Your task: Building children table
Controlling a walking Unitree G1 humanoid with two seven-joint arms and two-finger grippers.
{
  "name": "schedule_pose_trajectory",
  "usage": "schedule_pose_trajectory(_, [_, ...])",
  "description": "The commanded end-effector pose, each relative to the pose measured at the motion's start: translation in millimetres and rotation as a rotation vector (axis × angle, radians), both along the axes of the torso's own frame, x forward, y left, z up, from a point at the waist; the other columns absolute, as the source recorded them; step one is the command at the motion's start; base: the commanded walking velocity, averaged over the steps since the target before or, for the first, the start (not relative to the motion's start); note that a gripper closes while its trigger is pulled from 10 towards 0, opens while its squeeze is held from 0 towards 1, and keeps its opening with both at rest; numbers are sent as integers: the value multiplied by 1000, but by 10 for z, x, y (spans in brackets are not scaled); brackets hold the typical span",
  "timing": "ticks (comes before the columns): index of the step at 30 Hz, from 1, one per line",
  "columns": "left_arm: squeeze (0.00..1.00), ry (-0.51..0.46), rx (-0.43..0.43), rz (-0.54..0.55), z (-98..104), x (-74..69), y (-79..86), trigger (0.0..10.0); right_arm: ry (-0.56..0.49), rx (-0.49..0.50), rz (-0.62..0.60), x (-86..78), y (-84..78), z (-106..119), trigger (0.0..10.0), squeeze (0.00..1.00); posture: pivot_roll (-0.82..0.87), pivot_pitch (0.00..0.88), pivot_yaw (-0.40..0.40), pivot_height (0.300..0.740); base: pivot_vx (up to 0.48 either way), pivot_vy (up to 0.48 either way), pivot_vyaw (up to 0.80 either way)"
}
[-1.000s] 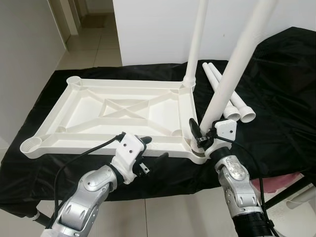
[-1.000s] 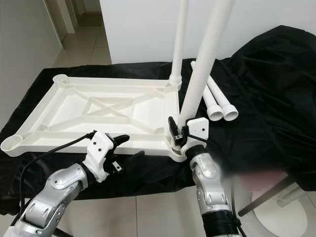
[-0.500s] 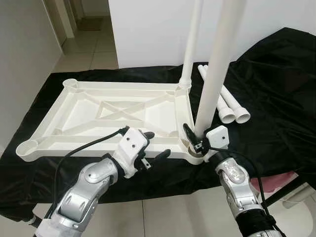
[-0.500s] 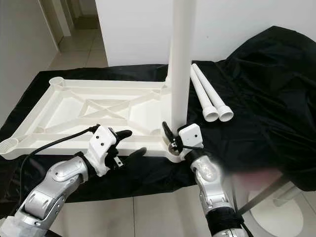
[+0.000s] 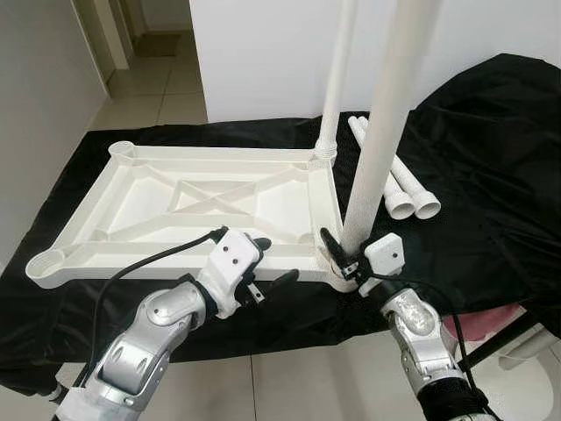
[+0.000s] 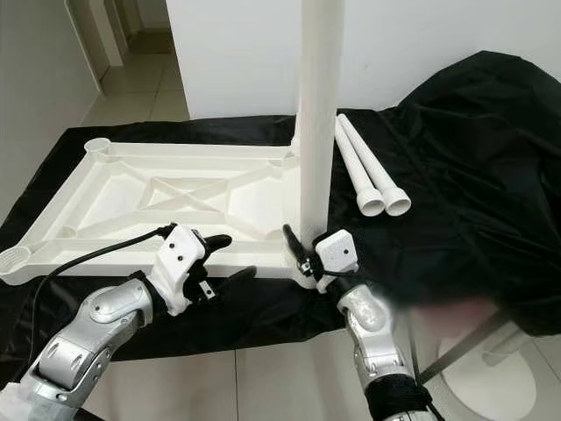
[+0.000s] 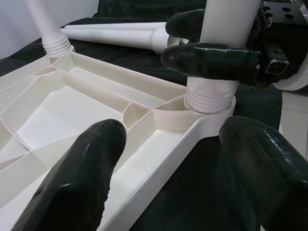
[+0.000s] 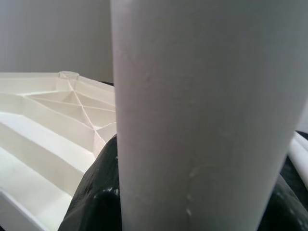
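Robot grips a white leg [image 5: 379, 132] seated in the near right corner socket of the upturned tabletop [image 5: 158, 206].

The right gripper [image 5: 340, 255] is clenched around the leg just above its threaded base. The left gripper [image 5: 273, 261] hovers at the tabletop's near edge, fingers [image 7: 77, 183] spread, holding nothing. A second leg [image 5: 337, 74] stands in the far right corner; two spare legs [image 5: 396, 180] lie on the black cloth [image 5: 491, 167] beside it.

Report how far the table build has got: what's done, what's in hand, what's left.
Done: the far leg stands in its corner socket of the upturned tabletop. In hand: the right gripper is clamped on the near leg, upright in the near corner socket; the left gripper is open beside the tabletop's near edge. Left: two loose legs lie on the black cloth; two corner sockets are unfilled.
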State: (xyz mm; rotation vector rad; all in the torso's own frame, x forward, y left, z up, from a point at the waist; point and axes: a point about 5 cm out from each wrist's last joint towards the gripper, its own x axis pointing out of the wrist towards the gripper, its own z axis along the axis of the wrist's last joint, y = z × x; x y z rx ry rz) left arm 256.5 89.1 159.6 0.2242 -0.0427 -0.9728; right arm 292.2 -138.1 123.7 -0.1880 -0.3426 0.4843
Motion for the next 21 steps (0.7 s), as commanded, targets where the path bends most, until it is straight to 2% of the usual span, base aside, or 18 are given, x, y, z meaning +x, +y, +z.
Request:
schedule_pose_trajectory(1, [0,26,35,-106,-28,-22,-19,10000,111,1,20,-46,43,-207,10000,0,3,29,66,740,0,0,0])
schedule_pose_trajectory(9, [0,27,40,-108,-30,-15,-17,10000,134,52,0,-22,58,-237,10000,0,5,28,68,740,0,0,0])
schedule_pose_trajectory(12, [0,26,42,-110,-32,-30,-17,10000,216,148,-22,16,66,-301,10000,0,11,22,65,740,0,0,0])
schedule_pose_trajectory(14, [0,26,43,-110,-34,-33,-18,10000,236,167,-24,24,73,-316,10000,0,11,22,65,740,0,0,0])
schedule_pose_trajectory(19, [0,29,43,-114,-40,-43,-21,10000,266,149,-42,55,74,-344,10000,0,13,21,61,740,0,0,0])
schedule_pose_trajectory(21, [0,30,42,-114,-43,-50,-27,10000,334,125,-43,99,82,-378,10000,0,14,20,54,740,0,0,0])
